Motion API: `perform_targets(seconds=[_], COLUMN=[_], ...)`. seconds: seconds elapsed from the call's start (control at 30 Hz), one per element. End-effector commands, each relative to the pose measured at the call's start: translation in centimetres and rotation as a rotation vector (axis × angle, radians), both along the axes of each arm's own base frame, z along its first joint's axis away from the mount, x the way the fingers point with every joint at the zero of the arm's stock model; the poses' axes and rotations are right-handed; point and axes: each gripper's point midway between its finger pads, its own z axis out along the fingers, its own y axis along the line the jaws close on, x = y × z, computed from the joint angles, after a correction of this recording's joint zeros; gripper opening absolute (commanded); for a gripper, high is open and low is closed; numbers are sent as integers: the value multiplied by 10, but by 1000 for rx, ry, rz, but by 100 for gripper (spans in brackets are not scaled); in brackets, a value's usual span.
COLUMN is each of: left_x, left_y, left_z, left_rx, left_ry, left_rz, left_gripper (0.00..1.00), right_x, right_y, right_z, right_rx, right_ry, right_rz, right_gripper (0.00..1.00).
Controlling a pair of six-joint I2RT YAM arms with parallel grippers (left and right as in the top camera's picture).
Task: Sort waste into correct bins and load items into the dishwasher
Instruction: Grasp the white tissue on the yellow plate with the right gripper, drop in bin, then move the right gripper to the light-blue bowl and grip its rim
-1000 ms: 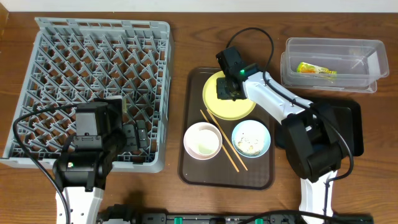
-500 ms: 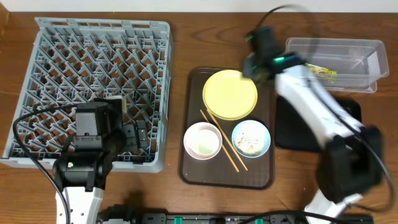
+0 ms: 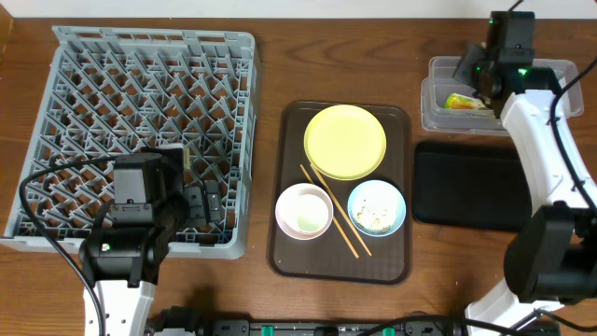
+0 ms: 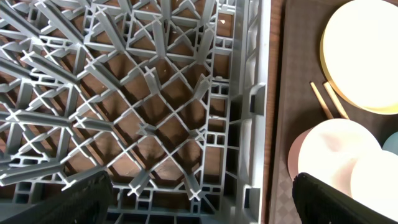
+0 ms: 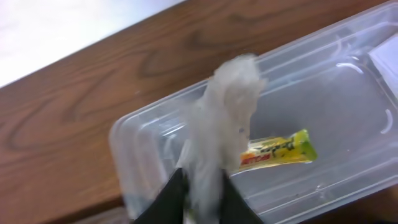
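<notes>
One tissue [image 5: 227,106] pinched in right gripper [image 5: 199,186], directly above tub [image 5: 336,99] end; wrapper [image 5: 277,152] lies alongside.

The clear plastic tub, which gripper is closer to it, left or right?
Right. The right gripper is over the left end of the tub, a white tissue between its fingers. The left gripper is far off, above the dish rack.

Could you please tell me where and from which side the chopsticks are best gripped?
Probably at their end nearest the tray's front edge, coming straight down. The chopsticks lie flat and diagonal on the brown tray, hemmed mid-length between the pink-white bowl and the blue bowl; past the bowls they lie free. Close across both sticks.
</notes>
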Motion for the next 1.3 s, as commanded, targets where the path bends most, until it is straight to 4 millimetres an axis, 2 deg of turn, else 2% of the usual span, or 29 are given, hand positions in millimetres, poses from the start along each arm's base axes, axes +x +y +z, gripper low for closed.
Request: perform_targets(seconds=[0.0, 0.07, 0.1, 0.2, 0.33, 0.4, 0.43, 0.57, 0.7, 0.8, 0.87, 1.1, 1.27], left_x=[3, 3, 3, 3, 3, 3, 3, 3, 3, 3, 3, 3, 3], left_y=[-2, -2, -2, -2, -2, -2, -2, -2, -2, -2, -2, -2, -2], left_z=[10, 10, 10, 10, 10, 10, 10, 10, 10, 10, 10, 10, 10], left_rx=[-6, -6, -6, -6, -6, -6, -6, -6, -6, -6, -6, -6, -6], left_ry=[-24, -24, -24, -24, -24, -24, -24, -24, -24, -24, -24, -24, -24], left_rz=[-7, -7, -7, -7, -7, -7, -7, -7, -7, -7, -7, -7, -7], left_gripper=[94, 94, 94, 94, 94, 94, 94, 94, 94, 94, 94, 94, 94], right_x=[2, 6, 8, 4, -17, -37, -56, -106, -141, -167, -177, -211, -232], right_y=[-10, -12, -12, -10, 16, 29, 40, 68, 101, 135, 149, 194, 214], right_z=[-5, -2, 1, 13, 34, 41, 44, 42, 34, 20, 11, -29, -74], right_rx=[4, 0, -6, -19, 50, 82, 108, 111, 95, 77, 73, 35, 8], right_ry=[0, -20, -29, -41, -31, 9, 49, 192, 297, 379, 412, 495, 522], right_rz=[-16, -16, -9, 23, 138, 201, 244, 367, 483, 589, 631, 773, 766], right_gripper=[41, 75, 83, 90, 99, 99, 99, 98, 92, 86, 82, 77, 72])
